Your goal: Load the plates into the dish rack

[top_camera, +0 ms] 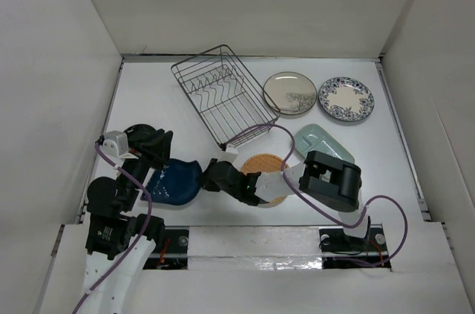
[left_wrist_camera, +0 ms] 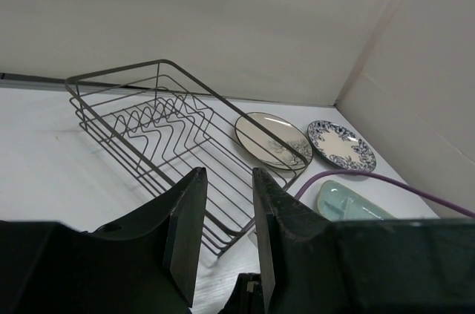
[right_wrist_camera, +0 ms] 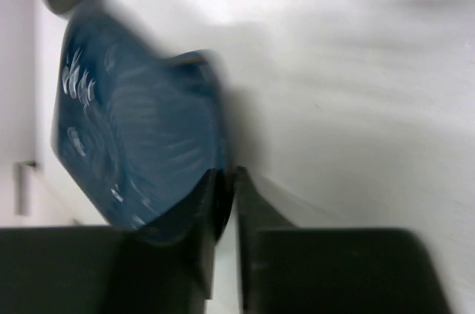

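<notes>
Top external view gives us the wire dish rack point(top_camera: 221, 97) standing askew toward the back of the white table point(top_camera: 148, 99). The beige dark-rimmed plate point(top_camera: 290, 93) lies just beside its right side, and the white plate with blue floral rim point(top_camera: 346, 99) lies next to that. Nearer us lie the pale green plate point(top_camera: 324, 142) and the orange-tan woven plate point(top_camera: 261, 163), the latter partly under the right arm. The dark blue leaf-shaped plate point(top_camera: 175, 182) sits at the near left, between the left gripper point(top_camera: 163, 151) and the right gripper point(top_camera: 208, 178). Left wrist view shows us that gripper's fingers point(left_wrist_camera: 185, 225) parted with nothing between them, looking across the rack at the beige, floral and green plates. Right wrist view is blurred, yet we see its fingers point(right_wrist_camera: 204, 210) drawn almost together on the blue plate's rim.
</notes>
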You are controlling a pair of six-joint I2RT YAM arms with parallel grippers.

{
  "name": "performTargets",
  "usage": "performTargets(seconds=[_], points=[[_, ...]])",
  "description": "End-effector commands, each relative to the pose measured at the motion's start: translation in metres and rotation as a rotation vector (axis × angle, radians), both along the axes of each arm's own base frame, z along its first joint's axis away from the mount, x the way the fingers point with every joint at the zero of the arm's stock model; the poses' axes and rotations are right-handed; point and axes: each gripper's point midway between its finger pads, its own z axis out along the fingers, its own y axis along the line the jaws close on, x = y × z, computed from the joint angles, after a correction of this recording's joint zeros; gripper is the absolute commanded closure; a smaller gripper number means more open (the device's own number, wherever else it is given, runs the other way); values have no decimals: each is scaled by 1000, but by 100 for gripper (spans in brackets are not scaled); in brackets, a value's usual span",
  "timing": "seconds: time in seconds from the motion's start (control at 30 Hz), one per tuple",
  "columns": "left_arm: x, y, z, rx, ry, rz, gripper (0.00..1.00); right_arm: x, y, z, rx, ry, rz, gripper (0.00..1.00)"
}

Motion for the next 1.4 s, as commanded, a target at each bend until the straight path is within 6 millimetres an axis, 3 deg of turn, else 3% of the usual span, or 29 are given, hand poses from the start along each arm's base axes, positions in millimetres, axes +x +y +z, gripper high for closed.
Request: performTargets(seconds=[0.0,0.1,0.13,0.23,0.27,0.33,0.37,0.47,0.6,0.73,0.9,0.93,1.0,1.07,1.1,1.17,1.2,1.23,1.3,1.33,1.37], points=[[-3,-1,12,-3,-50,-8,72,3,-1,-4,-24,-29,2,96],[-1,-1,11,-1,-43,-7,72,1,-10,0,-29,-43,5,100],[-1,-1,10,1,-40,-8,72,-3,-7,19,10,-73,19,100],[0,-1,10,0,-40,-5,72,-13,-17,38,36,-135,36,100],[0,0,10,0,-38,-2,73,-11,-19,63,79,-166,26,100],[0,1,11,-2,-42,4,73,-17,-24,82,94,-208,22,100],[0,1,11,-3,-42,6,73,-17,-27,104,129,-230,18,100],[0,2,11,-4,-43,12,73,-17,-32,133,192,-261,11,100],[0,4,12,-5,-45,21,74,-16,-41,187,282,-321,-7,100],[0,8,14,-8,-51,44,74,-4,-57,233,330,-404,-52,100],[-4,17,19,-25,-73,89,74,42,-98,282,309,-537,-232,100],[-5,20,20,-29,-77,99,74,60,-116,289,283,-569,-327,100],[-6,22,22,-32,-82,109,75,84,-132,299,223,-633,-409,100],[-6,24,21,-31,-81,123,75,111,-156,324,207,-712,-518,100],[-7,24,21,-32,-82,123,75,124,-159,322,165,-732,-555,100],[-7,23,21,-32,-84,114,75,150,-180,347,126,-800,-672,100],[-7,22,21,-32,-82,110,75,163,-177,340,78,-814,-690,100],[-7,20,21,-29,-83,97,75,173,-186,362,62,-857,-755,100],[-6,17,20,-27,-80,86,75,194,-196,369,18,-884,-809,100],[-6,16,19,-25,-76,77,75,208,-193,357,-31,-884,-831,100],[-6,15,20,-23,-77,71,75,215,-199,375,-33,-920,-873,100]])
